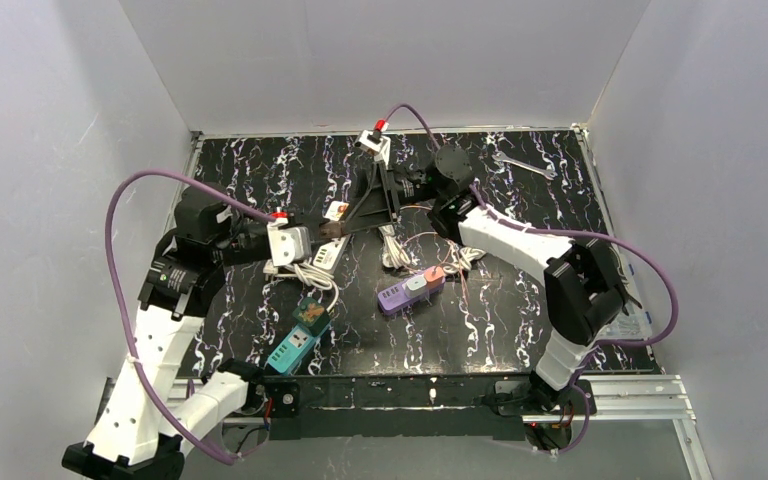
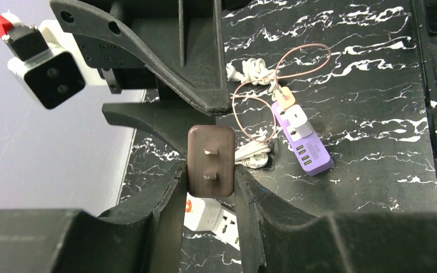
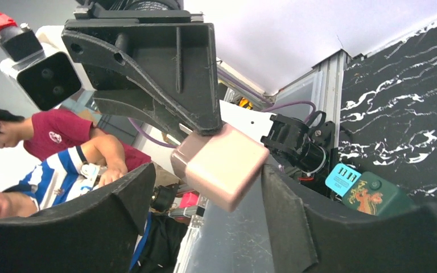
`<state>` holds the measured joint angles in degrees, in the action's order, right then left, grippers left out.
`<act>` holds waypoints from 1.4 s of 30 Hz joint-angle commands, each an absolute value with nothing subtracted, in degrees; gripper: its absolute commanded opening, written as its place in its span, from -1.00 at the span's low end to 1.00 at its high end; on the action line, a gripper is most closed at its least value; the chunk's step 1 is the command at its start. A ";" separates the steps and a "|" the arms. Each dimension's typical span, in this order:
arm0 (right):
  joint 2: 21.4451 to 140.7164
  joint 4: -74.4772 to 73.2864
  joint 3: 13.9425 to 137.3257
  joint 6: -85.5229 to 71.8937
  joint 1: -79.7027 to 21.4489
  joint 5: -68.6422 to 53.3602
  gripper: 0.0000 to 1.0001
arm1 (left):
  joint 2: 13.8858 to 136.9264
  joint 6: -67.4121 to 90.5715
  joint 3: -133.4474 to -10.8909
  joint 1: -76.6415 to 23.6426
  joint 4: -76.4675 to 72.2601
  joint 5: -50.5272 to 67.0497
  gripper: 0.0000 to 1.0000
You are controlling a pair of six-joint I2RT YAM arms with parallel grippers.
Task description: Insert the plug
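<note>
The plug (image 2: 211,162), a brown-pink block with two prongs, hangs in the air above the mat. My left gripper (image 2: 210,183) is shut on its sides, and the prongs face the left wrist camera. In the top view the plug (image 1: 332,230) sits where the two arms meet, over the white power strip (image 1: 322,257). My right gripper (image 3: 202,196) stands open around the plug's (image 3: 222,165) far end. There is a clear gap at one finger, while the other finger (image 3: 284,210) is at the plug's edge. The white power strip (image 2: 219,219) shows just below the plug.
A purple power strip (image 1: 410,291) with plugs in it lies mid-mat beside a coiled white cable (image 1: 396,250). A teal and green strip (image 1: 298,342) lies near the front edge. A wrench (image 1: 525,165) lies at the back right. White walls enclose the mat on three sides.
</note>
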<state>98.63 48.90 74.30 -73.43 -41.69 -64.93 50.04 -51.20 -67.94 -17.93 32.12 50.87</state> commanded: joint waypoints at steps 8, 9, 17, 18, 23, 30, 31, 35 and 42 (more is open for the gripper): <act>100.31 65.17 72.40 -79.05 -44.85 -67.07 0.62 | 49.78 -49.36 -68.99 -18.38 31.04 51.15 -1.00; 100.48 68.23 72.03 -80.96 -44.33 -66.97 0.64 | 49.61 -49.20 -69.02 -18.38 31.03 51.15 -1.00; 99.77 81.43 71.19 -91.05 -41.22 -65.42 0.66 | 49.17 -48.73 -69.42 -18.44 31.03 51.31 -1.00; 99.99 82.00 70.83 -91.17 -41.53 -64.47 0.67 | 49.28 -48.31 -69.65 -18.43 30.98 51.47 -1.00; 106.48 95.46 73.87 -102.61 -44.18 -61.84 0.68 | 50.35 -45.74 -71.17 -18.59 29.85 52.15 -1.00; 113.26 102.16 77.28 -108.27 -45.99 -56.79 0.67 | 50.67 -43.50 -72.37 -19.40 28.48 52.69 -1.00; 113.07 102.32 77.93 -108.16 -46.13 -56.31 0.67 | 50.55 -43.52 -72.19 -19.50 28.43 52.47 -1.00; 110.16 102.41 77.53 -106.93 -46.22 -54.95 0.66 | 49.87 -43.90 -70.92 -19.51 28.32 51.89 -1.00; 107.30 102.51 76.97 -105.99 -46.02 -53.66 0.54 | 49.74 -41.88 -70.02 -19.52 26.37 51.10 -1.00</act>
